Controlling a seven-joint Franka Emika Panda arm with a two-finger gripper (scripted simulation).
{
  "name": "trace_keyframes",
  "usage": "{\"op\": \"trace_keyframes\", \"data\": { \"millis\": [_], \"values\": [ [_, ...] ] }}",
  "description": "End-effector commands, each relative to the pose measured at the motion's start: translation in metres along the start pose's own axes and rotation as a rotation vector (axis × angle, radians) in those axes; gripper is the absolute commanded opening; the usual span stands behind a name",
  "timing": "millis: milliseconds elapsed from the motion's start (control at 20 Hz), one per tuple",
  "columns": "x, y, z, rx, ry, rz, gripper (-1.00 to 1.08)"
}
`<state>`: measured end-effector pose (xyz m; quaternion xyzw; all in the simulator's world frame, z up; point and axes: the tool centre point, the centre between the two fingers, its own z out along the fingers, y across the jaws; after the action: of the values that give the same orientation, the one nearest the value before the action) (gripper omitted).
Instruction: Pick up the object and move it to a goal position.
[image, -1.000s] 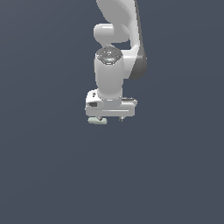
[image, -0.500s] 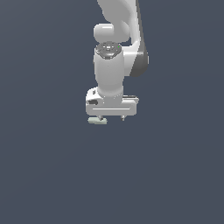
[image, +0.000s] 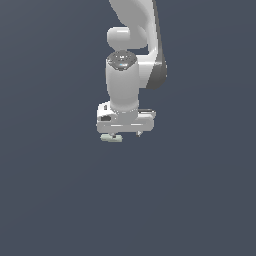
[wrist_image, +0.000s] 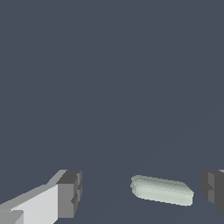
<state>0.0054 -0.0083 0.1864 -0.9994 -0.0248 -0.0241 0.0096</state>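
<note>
The arm points straight down over the dark grey desk (image: 55, 200). The fingers (wrist_image: 142, 197) are spread wide apart and grip nothing. The pale grey-green block (wrist_image: 162, 190) lies on the desk between the two dark pads (wrist_image: 70, 192), nearer one pad and clear of both. In the exterior view the block (image: 111, 138) shows just below the hand, toward the exterior view's left.

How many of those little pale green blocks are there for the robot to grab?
1. The pale green block lies between the open gripper fingers, nearer one finger; in the exterior view it peeks out under the hand. None other shows.
</note>
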Motion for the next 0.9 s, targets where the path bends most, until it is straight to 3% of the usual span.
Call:
{"op": "trace_keyframes", "data": {
  "millis": [0, 850],
  "values": [
    [-0.002, 0.004, 0.004, -0.003, -0.002, -0.035, 1.0],
    [-0.032, 0.037, 0.042, -0.021, -0.03, -0.445, 1.0]
  ]
}}
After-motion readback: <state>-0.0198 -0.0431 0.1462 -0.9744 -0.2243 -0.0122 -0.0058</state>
